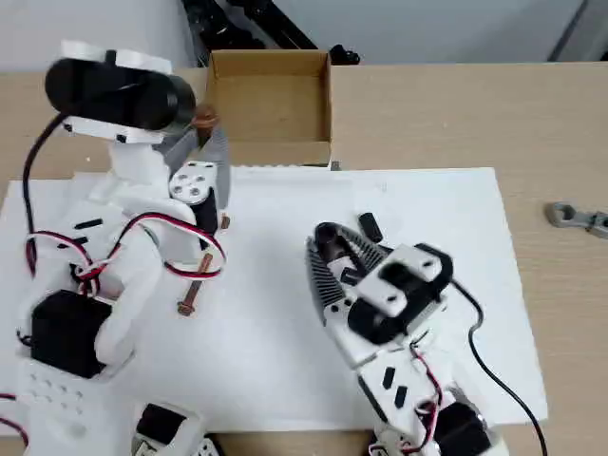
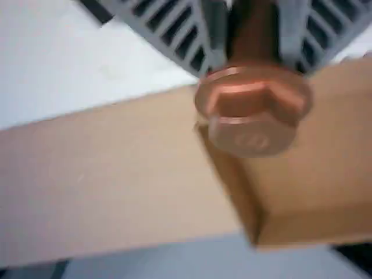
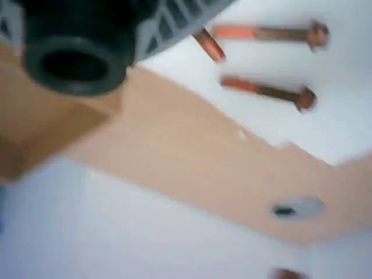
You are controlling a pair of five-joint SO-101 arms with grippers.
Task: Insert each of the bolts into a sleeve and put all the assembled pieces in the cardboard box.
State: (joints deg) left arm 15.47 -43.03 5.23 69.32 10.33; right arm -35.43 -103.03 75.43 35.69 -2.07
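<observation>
White mat (image 1: 266,332); left tool (image 1: 202,123) on bolt (image 2: 253,110), right tool (image 1: 331,242) on sleeve (image 3: 75,58).

white board (image 1: 275,361) lying on wooden table (image 1: 456,114) | metal wrench (image 1: 575,217) on table, beyond board's right edge

The high camera looks steeply down over the whole surface (image 1: 427,114) from some way off. Both wrist cameras sit low and very close, facing outward. High and left wrist views share the box (image 1: 269,104) (image 2: 116,192); high and right wrist views share loose bolts (image 1: 193,285) (image 3: 267,93).
</observation>
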